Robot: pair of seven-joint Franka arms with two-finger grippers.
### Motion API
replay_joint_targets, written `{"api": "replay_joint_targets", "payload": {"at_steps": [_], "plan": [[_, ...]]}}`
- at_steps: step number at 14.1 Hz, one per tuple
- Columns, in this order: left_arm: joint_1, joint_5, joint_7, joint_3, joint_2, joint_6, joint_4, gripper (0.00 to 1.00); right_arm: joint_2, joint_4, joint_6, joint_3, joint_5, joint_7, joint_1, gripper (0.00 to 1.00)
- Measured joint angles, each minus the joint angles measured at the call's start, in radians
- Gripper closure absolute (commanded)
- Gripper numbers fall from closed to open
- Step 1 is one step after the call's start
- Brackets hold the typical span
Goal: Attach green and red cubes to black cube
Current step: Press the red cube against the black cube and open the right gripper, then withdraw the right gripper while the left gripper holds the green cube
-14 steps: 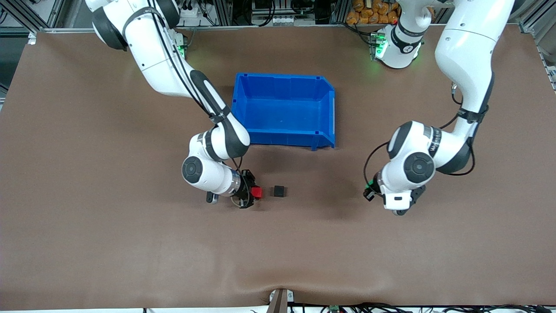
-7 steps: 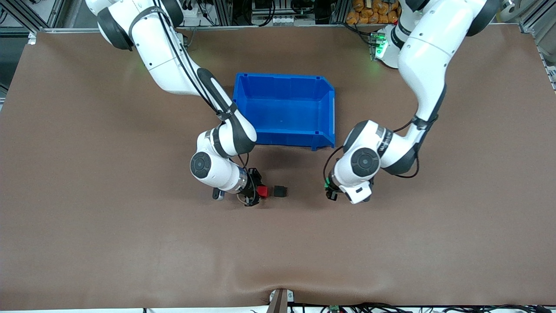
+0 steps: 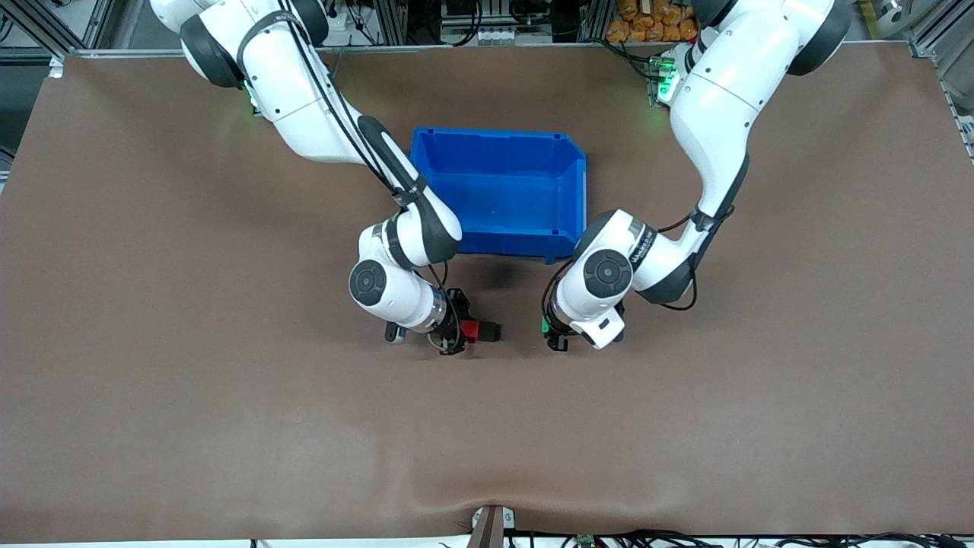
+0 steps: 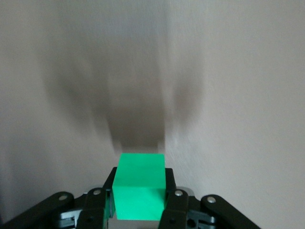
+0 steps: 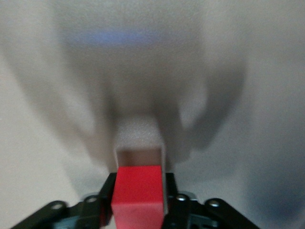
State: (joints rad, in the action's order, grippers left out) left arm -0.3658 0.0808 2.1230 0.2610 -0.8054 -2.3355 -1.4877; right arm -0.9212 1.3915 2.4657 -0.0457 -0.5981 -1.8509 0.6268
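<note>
The red cube (image 3: 471,330) rests on the table, pressed against the black cube (image 3: 491,332). My right gripper (image 3: 464,332) stands around the red cube (image 5: 138,193). In the right wrist view its jaws are slightly open, and a thin pale gap shows between the cube and one finger (image 5: 170,193). My left gripper (image 3: 549,332) is low over the table, beside the black cube toward the left arm's end and a short way from it. It is shut on the green cube (image 3: 545,326), which fills the space between its fingers (image 4: 139,186).
A blue bin (image 3: 498,135) stands farther from the front camera than the cubes, its front wall close to both wrists. Brown table surface spreads out around the cubes and toward the front camera.
The right arm has slid the red cube up against the black cube, and its jaws have eased apart. The left arm has swung in toward the black cube with the green cube.
</note>
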Motion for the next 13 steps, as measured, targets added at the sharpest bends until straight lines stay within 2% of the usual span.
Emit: {"api": "replay_joint_targets", "payload": {"at_steps": [4,7,9,13], "plan": [[-0.014,-0.002,0.026,0.000,-0.003,-0.028,0.011,1.00,0.000,-0.021,0.004,-0.025,0.012,0.004,-0.004,0.00],[-0.017,-0.024,0.027,0.001,-0.018,-0.076,0.054,1.00,0.029,-0.054,-0.013,-0.046,0.089,0.047,-0.041,0.00],[-0.033,-0.025,0.026,0.001,-0.042,-0.134,0.064,1.00,0.085,-0.070,-0.171,-0.052,0.125,0.140,-0.103,0.00],[-0.059,-0.030,0.010,0.001,-0.087,-0.173,0.075,1.00,0.248,-0.082,-0.548,-0.064,0.155,0.492,-0.307,0.00]]}}
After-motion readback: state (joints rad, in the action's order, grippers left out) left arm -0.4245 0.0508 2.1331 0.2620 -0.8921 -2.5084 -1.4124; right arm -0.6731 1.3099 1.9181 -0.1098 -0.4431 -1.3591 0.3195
